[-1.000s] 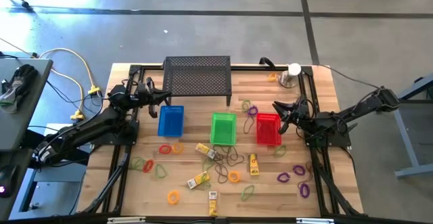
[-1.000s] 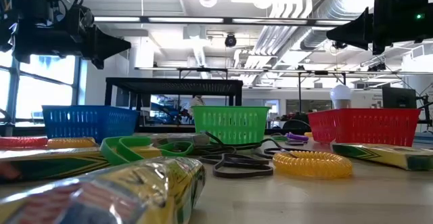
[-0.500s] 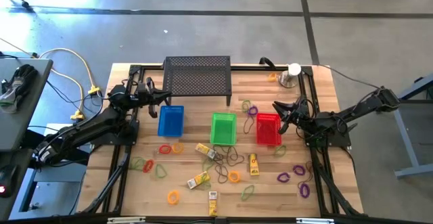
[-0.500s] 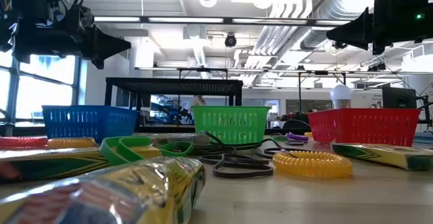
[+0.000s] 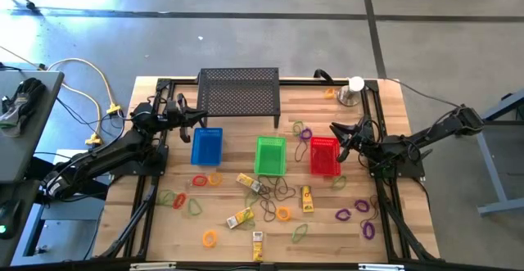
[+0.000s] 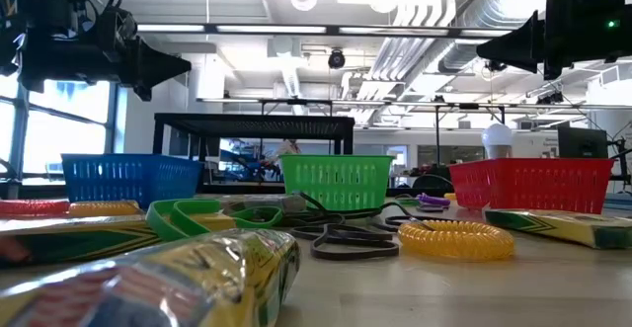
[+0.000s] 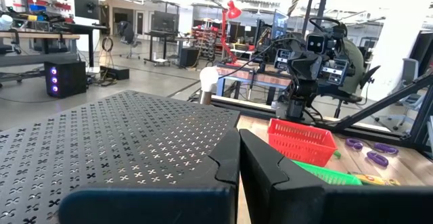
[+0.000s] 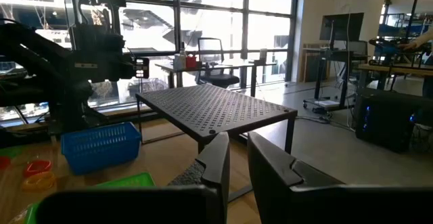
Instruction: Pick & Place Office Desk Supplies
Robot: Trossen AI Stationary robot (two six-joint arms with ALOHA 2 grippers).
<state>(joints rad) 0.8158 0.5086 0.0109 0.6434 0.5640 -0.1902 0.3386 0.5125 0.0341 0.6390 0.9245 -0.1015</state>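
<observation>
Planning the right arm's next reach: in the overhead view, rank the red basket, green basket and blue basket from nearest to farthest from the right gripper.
Measured from the right gripper, at the table's right:
1. Red basket, right beside the gripper.
2. Green basket, middle of the row.
3. Blue basket, far left, beside the left gripper.

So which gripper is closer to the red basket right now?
Right. The right gripper hangs just beside the red basket, by its far corner; the left gripper is across the table, over the blue basket.
</observation>
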